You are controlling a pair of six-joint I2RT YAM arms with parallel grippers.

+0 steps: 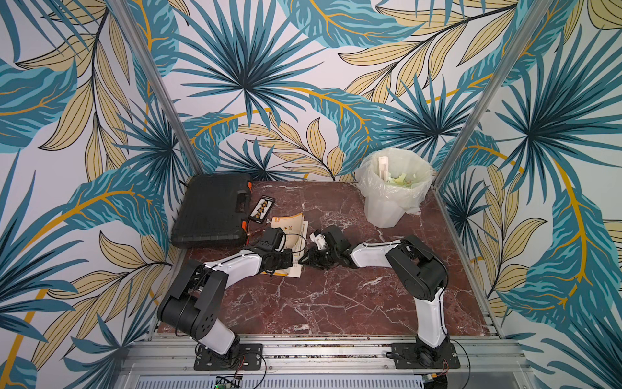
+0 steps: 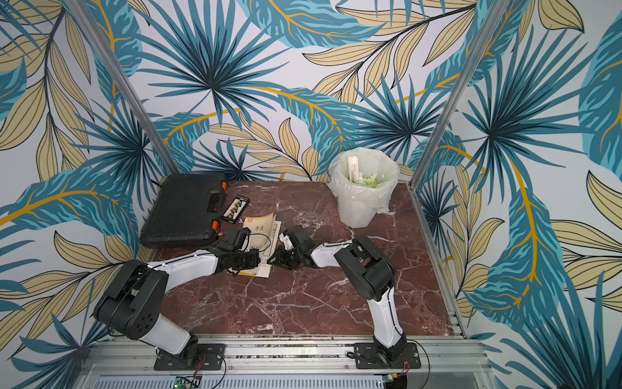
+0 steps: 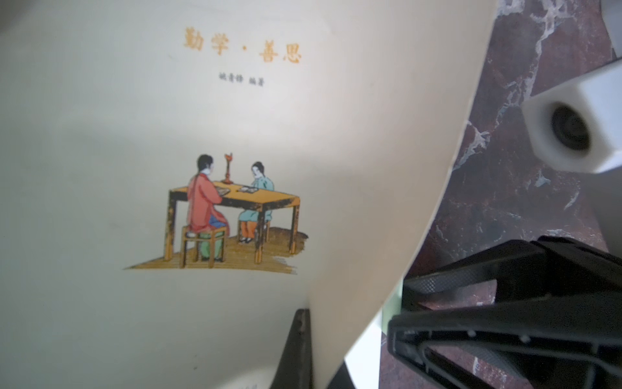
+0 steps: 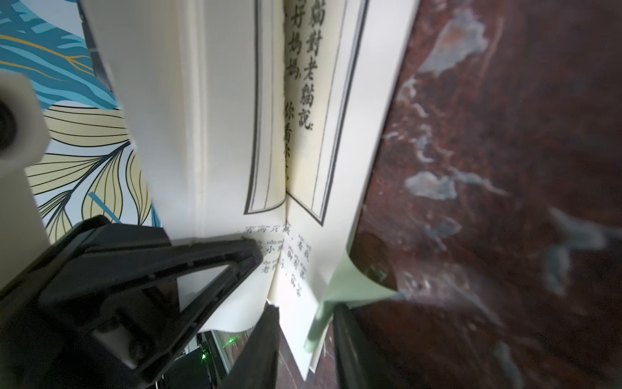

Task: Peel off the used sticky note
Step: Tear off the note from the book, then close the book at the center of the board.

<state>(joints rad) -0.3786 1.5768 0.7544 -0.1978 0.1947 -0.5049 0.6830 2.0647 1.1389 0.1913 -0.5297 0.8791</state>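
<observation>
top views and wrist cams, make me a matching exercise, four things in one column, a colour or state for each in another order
Things
1. tool case
2. bin
3. sticky note
4. book

Colour or state
a. pale green, curling off a page edge
b. black with orange latches, closed
c. cream cover, pages parted
d. lined with a thin bag, paper scraps inside

Pairs: 1-b, 2-d, 3-a, 4-c

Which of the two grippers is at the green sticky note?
The right gripper: its jaws flank the pale green sticky note at the page edge. The left gripper is shut on the book cover instead.
</observation>
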